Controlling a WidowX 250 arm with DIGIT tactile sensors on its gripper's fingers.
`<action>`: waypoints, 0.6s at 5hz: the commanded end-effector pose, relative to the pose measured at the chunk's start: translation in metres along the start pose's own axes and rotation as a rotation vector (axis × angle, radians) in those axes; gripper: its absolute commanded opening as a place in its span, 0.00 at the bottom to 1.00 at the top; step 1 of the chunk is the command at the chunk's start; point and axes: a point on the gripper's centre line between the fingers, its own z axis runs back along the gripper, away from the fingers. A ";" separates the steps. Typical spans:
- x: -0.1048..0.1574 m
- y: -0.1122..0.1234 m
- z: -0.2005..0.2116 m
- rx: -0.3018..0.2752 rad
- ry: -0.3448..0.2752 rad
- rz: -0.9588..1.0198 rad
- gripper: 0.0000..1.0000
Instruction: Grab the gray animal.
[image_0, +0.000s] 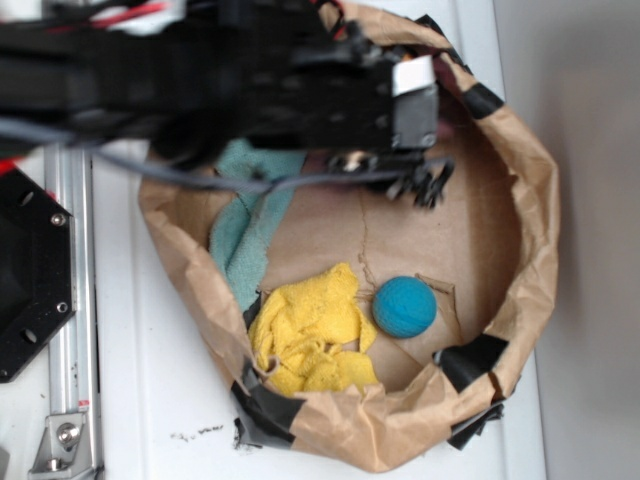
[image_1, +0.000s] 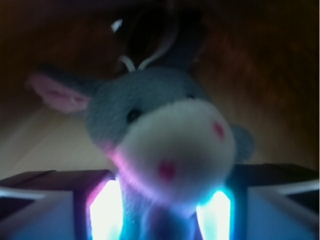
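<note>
The tool (image_1: 160, 210) is clamped on the gray animal (image_1: 165, 145), whose body sits between the two glowing fingers (image_1: 105, 210) in the wrist view, its cream muzzle with two red spots and one pink-lined ear filling the frame (the focus is soft). In the exterior view the black arm (image_0: 250, 90) reaches over the far side of a crumpled brown paper enclosure (image_0: 530, 230) patched with black tape; the animal itself cannot be made out there. A teal cloth (image_0: 245, 225) lies under the arm at the left wall. Nearer the front, a yellow cloth (image_0: 310, 330) lies just beside a blue ball (image_0: 404, 306). The enclosure rests on a white surface (image_0: 140, 380).
</note>
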 end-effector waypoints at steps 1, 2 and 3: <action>-0.032 -0.004 0.082 -0.239 0.015 -0.288 0.00; -0.030 0.005 0.093 -0.236 0.023 -0.437 0.00; -0.015 0.005 0.091 -0.125 0.094 -0.448 0.00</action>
